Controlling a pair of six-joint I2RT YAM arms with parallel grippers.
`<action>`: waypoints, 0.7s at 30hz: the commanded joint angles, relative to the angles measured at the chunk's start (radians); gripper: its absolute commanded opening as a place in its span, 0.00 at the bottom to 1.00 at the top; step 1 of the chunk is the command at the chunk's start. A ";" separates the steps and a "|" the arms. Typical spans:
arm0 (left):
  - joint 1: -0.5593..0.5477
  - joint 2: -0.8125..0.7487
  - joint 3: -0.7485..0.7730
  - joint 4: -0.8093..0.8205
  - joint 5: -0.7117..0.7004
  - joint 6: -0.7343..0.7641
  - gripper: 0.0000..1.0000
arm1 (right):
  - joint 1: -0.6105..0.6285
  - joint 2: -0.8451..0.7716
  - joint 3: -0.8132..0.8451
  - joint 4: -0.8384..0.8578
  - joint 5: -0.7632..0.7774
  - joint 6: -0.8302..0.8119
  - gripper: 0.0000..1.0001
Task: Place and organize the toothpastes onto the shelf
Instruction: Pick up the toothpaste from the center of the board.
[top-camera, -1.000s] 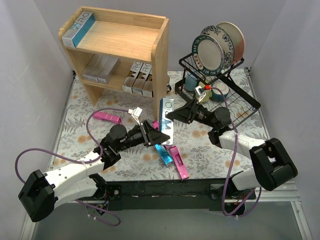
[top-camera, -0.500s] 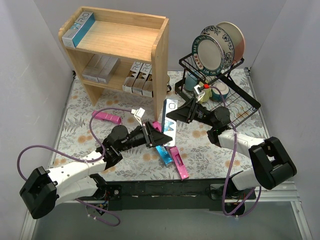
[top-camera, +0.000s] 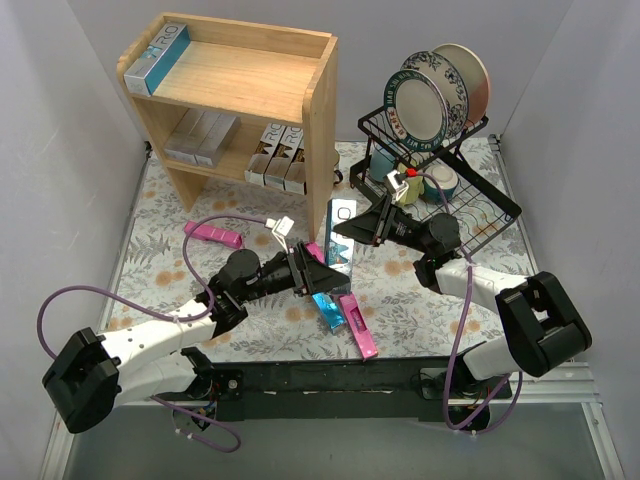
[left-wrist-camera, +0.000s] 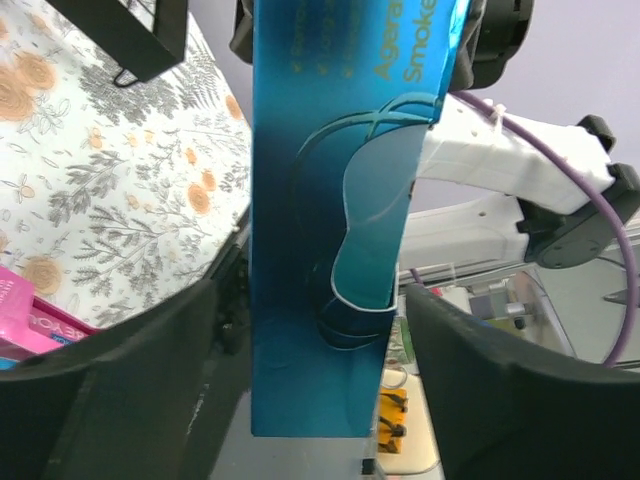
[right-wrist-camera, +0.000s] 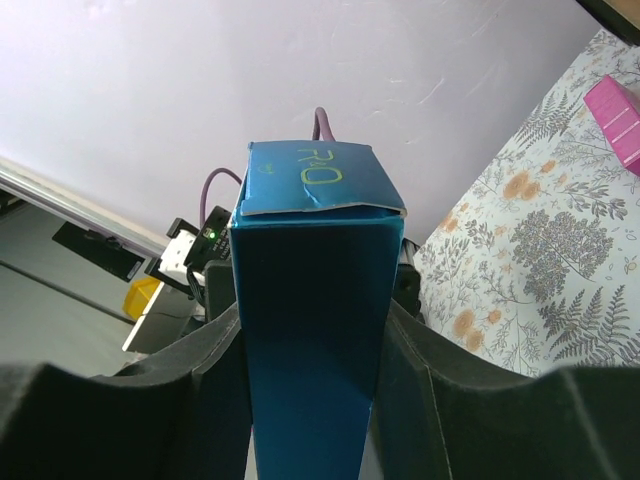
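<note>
A light natural-wood two-tier shelf (top-camera: 320, 110) stands at the far left of a floral-printed table (top-camera: 150, 260). On the shelf's rimmed top tier, a silver carton with teal-blue ends (top-camera: 157, 57) lies along the left edge. Plain silver-white cartons (top-camera: 200, 135) and brown-gold patterned cartons (top-camera: 280, 152) sit side by side on the lower tier. A hot pink carton (top-camera: 214, 234) lies alone on the table in front of the shelf.

At centre, both arms meet at one long teal-blue and silver toothpaste carton (top-camera: 341, 212), raised above the table just right of the shelf's side panel. The left gripper (top-camera: 328, 272) sits at the carton's near end. In the left wrist view its black fingers (left-wrist-camera: 120, 380) stand apart on either side of the carton (left-wrist-camera: 320, 200), with a gap showing on the left. The right gripper (top-camera: 346, 232) is clamped on the same carton (right-wrist-camera: 315, 300), and in the right wrist view its fingers (right-wrist-camera: 200, 390) press against both long sides.

Below the handover, a teal-blue carton (top-camera: 327, 308) and a second pink carton (top-camera: 357, 322) lie close together on the table. At right, a black wire dish rack (top-camera: 470, 200) holds patterned plates (top-camera: 425, 100) on edge.
</note>
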 joint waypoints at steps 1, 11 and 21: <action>-0.003 -0.029 0.028 -0.094 -0.060 0.069 0.84 | 0.000 -0.025 -0.003 0.069 0.017 0.003 0.42; -0.011 -0.190 0.012 -0.257 -0.323 0.311 0.98 | -0.011 -0.139 -0.018 -0.305 0.155 -0.162 0.41; -0.201 -0.219 0.005 -0.245 -0.735 0.602 0.98 | -0.018 -0.252 -0.011 -0.700 0.378 -0.249 0.46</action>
